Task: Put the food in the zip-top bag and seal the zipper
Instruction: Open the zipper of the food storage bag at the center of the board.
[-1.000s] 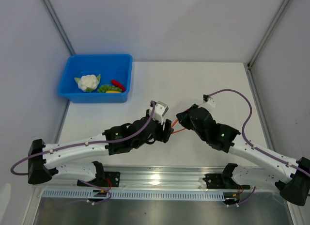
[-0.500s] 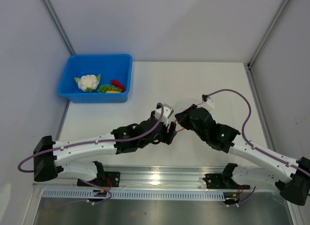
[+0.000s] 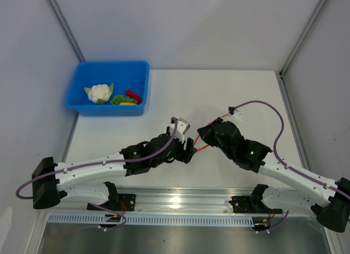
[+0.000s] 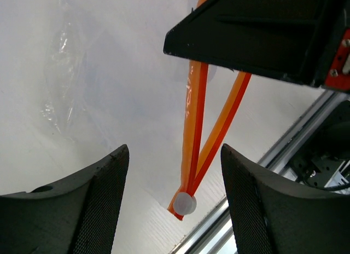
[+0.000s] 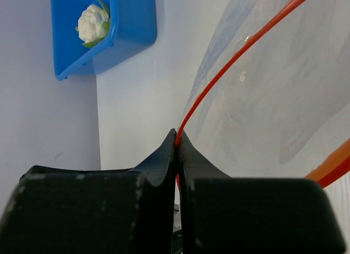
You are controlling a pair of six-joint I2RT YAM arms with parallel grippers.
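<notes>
1. White table [image 3: 219, 95]: bears everything listed.
2. Blue plastic bin [image 3: 104, 110]: far left corner, well apart from both grippers.
3. Clear floppy zip-top bag [image 5: 284, 90]: centre of the table, near side, between the two arms. It looks empty.
4. Left gripper [image 4: 174, 172]: jaws apart and clamped on nothing. Its fingers stand either side of the zipper's near end without touching it.
5. Right gripper [image 5: 178, 136]: jaws together, pinched on one lip of the bag's mouth, just right of the left gripper.
6. White cauliflower with green leaves [image 3: 99, 93]: in the bin, left part.
7. Green grape bunch [image 3: 117, 100], red chili pepper [image 3: 133, 94], yellow-orange piece [image 3: 128, 103]: in the bin, clustered right of the cauliflower.
8. Red-orange zipper strip [image 4: 192, 133]: long axis runs straight away from the left gripper toward the right one. Its two lips join at a pale bead [image 4: 184, 203] and split into a V farther on (so the mouth is partly open).

Judgement: the left arm is nearer the free lip and the bin. All the food lies far and left of it.
</notes>
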